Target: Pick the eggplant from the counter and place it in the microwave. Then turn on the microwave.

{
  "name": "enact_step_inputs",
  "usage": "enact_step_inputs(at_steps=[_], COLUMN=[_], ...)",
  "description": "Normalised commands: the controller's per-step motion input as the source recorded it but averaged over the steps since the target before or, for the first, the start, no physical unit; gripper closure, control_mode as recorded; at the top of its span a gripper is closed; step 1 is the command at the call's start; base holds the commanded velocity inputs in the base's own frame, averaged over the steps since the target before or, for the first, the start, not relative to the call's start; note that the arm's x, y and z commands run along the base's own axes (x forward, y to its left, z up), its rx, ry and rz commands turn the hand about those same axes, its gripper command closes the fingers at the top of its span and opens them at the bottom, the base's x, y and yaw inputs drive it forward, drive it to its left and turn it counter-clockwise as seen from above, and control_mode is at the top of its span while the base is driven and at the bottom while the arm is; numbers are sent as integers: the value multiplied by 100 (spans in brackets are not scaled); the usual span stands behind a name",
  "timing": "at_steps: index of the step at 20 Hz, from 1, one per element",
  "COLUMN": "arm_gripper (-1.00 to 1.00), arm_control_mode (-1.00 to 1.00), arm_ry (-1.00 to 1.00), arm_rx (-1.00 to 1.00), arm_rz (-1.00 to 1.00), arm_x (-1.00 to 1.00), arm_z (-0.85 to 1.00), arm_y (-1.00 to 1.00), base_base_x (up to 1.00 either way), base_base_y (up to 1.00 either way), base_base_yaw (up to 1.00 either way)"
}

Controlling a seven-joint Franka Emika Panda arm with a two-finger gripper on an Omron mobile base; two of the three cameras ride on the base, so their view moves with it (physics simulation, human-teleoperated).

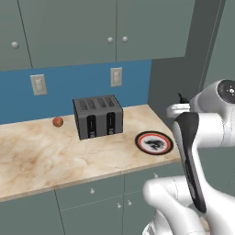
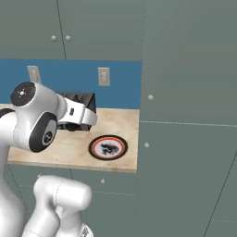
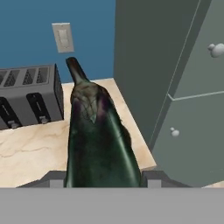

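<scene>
The eggplant [image 3: 98,140], dark green-black with a brownish cap and a stem pointing away, sits lengthwise between my fingertips in the hand view. My gripper [image 3: 103,179] is shut on the eggplant, one grey tip on each side of its thick end. I hold it above the right end of the beige marbled counter [image 3: 26,153], clear of the surface. In the right base view my hand [image 2: 76,115] hovers in front of the toaster over the counter [image 2: 69,143]. The microwave is out of view.
A grey slotted toaster [image 1: 97,116] stands mid-counter against the blue wall. A red-rimmed plate [image 1: 154,142] lies near the counter's right front corner. A small reddish-brown ball [image 1: 57,121] rests left of the toaster. Tall grey-green cabinet panels [image 3: 148,65] rise directly right of the counter.
</scene>
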Motion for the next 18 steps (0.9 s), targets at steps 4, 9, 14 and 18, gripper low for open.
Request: enact_step_inputs(at_steps=[4,9,14,18], arm_gripper=[100,100,100,100], arm_control_mode=[-100,-100,-100,-100], arm_ry=[-4,-6,-4,-3], arm_rx=[-2,-2,-2,-2], arm_rz=[-2,0,0,0], arm_x=[-18,-20,-18,-18], arm_z=[15,13,4,2], arm_y=[0,5,13,12], base_base_x=[0,0,0,0], base_base_y=[0,0,0,0], base_base_yaw=[0,0,0,0])
